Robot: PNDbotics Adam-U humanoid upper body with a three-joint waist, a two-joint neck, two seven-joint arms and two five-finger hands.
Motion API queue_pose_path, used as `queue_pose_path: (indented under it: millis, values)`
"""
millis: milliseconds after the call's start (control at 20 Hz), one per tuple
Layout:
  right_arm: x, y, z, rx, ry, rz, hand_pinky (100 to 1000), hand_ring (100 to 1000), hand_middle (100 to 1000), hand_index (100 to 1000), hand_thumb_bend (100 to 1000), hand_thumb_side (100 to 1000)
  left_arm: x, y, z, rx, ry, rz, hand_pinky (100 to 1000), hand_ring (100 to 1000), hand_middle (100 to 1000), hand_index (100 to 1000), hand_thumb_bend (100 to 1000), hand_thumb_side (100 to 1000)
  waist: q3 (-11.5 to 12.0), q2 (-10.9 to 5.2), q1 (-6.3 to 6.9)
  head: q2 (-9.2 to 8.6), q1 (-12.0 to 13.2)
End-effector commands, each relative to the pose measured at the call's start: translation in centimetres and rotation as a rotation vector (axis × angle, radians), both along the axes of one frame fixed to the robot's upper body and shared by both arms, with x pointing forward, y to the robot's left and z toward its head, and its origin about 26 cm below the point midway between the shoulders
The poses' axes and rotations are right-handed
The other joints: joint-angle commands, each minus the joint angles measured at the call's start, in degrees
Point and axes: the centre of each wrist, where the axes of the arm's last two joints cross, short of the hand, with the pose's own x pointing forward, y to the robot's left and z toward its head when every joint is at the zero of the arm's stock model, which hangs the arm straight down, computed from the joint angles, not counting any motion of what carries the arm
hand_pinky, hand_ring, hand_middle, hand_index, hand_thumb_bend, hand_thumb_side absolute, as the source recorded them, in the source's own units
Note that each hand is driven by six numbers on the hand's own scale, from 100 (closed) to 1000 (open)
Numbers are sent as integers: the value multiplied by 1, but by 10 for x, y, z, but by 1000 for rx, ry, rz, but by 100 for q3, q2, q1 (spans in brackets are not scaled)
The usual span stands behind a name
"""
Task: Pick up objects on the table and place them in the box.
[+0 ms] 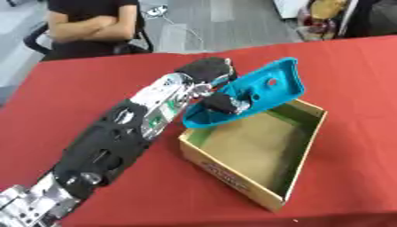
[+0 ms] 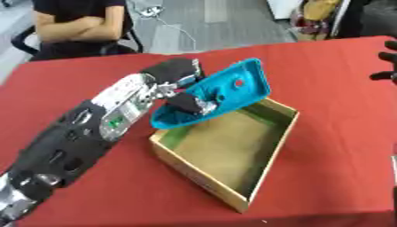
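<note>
Over the near-left corner of the cardboard box [image 1: 232,175], the left hand [image 1: 221,103] grips a teal boat-shaped plastic object [image 1: 260,91], fingers pinching its side wall, forearm stretched diagonally across the red table [image 1: 93,84]. Best carry it further inward and lower it flat before releasing, since it overhangs the rim. At the right edge, the right hand [image 2: 385,66] barely shows; its fingers' state cannot be told.

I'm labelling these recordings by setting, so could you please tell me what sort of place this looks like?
Probably an office or lab set up for robot trials. A table with a red cloth stands on a grey floor with a cable lying on it, and a person sits on an office chair at the far edge.
</note>
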Motion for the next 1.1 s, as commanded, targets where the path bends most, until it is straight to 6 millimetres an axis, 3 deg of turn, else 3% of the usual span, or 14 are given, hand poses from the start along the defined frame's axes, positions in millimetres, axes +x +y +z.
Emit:
queue_pose_path:
  millis: [50, 100, 150, 200, 250, 300, 400, 500, 700, 1100]
  values:
    - [2, 1, 13, -11, -38, 9, 593, 811, 827, 1000, 453, 955, 0, -3, 12, 12, -9, -23, 100, 100, 100, 204, 161, 810, -9, -79, -21, -7, 58]
    - [2, 1, 13, -11, -38, 9, 593, 811, 826, 1000, 453, 955, 0, -3, 10, 23, 4, -25, 100, 100, 100, 253, 259, 811, -12, -79, -20, -7, 58]
    - [2, 1, 13, -11, -39, 9, 593, 811, 826, 1000, 453, 955, 0, -3, 8, 39, 21, -28, 100, 100, 100, 253, 259, 811, -14, -79, -19, -7, 56]
    - [2, 1, 13, -11, -39, 9, 593, 811, 826, 1000, 453, 955, 0, -2, 7, 55, 36, -31, 107, 100, 111, 378, 420, 865, -15, -78, -18, -7, 53]
    - [2, 1, 14, -11, -40, 9, 593, 811, 826, 1000, 453, 955, 1, -1, 5, 80, 60, -32, 100, 100, 100, 365, 406, 858, -16, -77, -18, -7, 50]
    - [2, 1, 14, -11, -40, 9, 593, 811, 826, 1000, 453, 955, 1, 0, 4, 100, 78, -32, 297, 228, 322, 515, 480, 923, -16, -77, -17, -7, 48]
    - [2, 1, 14, -11, -41, 8, 593, 811, 826, 1000, 453, 955, 2, 2, 1, 143, 122, -27, 394, 427, 494, 618, 486, 967, -16, -74, -19, -7, 45]
    - [2, 1, 14, -10, -42, 7, 593, 811, 826, 1000, 453, 955, 3, 5, 0, 162, 143, -19, 432, 520, 583, 687, 481, 997, -13, -69, -22, -7, 44]
    - [2, 0, 14, -10, -42, 6, 593, 811, 826, 1000, 453, 954, 5, 9, 0, 176, 155, 1, 494, 596, 667, 745, 486, 1000, -6, -64, -27, -7, 51]
    - [2, 0, 14, -10, -41, 6, 593, 811, 826, 1000, 454, 954, 5, 10, 0, 181, 147, 10, 522, 607, 679, 763, 492, 1000, -1, -65, -30, -7, 60]
